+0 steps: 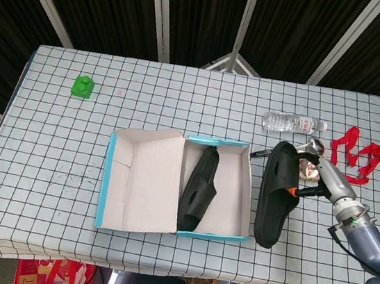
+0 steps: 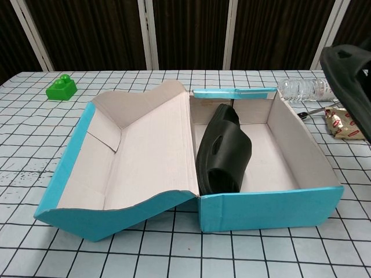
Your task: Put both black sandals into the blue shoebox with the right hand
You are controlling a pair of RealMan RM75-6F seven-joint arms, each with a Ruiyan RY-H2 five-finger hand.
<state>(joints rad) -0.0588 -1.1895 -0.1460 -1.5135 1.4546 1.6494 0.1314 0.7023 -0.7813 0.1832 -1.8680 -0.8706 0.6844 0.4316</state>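
The blue shoebox (image 1: pixel 208 235) (image 2: pixel 272 205) lies open at the table's middle, its lid folded out to the left. One black sandal (image 1: pixel 198 189) (image 2: pixel 223 152) leans on its side inside, against the box's left wall. My right hand (image 1: pixel 320 174) holds the second black sandal (image 1: pixel 276 193) (image 2: pixel 351 84) in the air just right of the box, toe pointing toward the back edge. In the chest view only the sandal shows at the right edge, and the hand is hidden. My left hand appears only at the head view's left edge.
A water bottle (image 1: pixel 294 123) (image 2: pixel 307 88), a spoon (image 1: pixel 311 145), a foil packet (image 2: pixel 348 124) and a red strap (image 1: pixel 356 155) lie at the back right. A green block (image 1: pixel 82 86) (image 2: pixel 61 87) sits far left.
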